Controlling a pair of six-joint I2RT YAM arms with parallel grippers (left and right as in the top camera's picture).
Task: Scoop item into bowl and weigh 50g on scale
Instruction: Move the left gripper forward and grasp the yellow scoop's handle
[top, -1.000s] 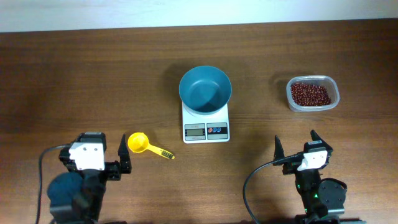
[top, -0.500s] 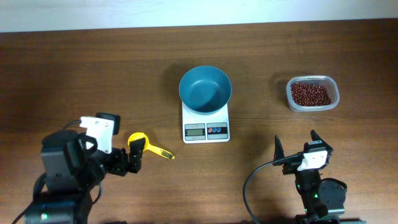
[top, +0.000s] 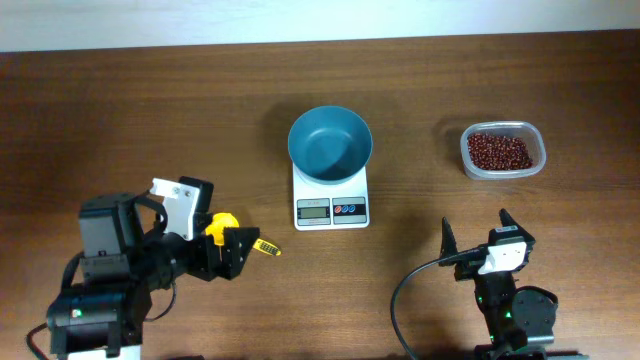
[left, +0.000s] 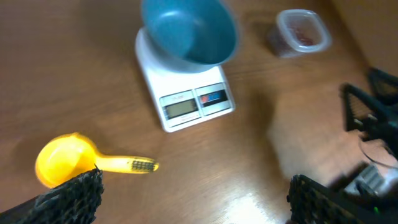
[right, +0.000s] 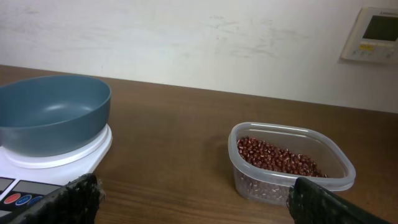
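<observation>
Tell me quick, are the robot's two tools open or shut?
Left tool: open, holding nothing.
Right tool: open, holding nothing.

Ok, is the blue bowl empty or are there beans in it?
Empty. The bowl shows a bare blue inside from overhead; the beans sit in the clear tub.

Bowl (top: 330, 143) on scale (top: 331, 209), beans (top: 499, 151) in tub (top: 541, 163) rightward
</observation>
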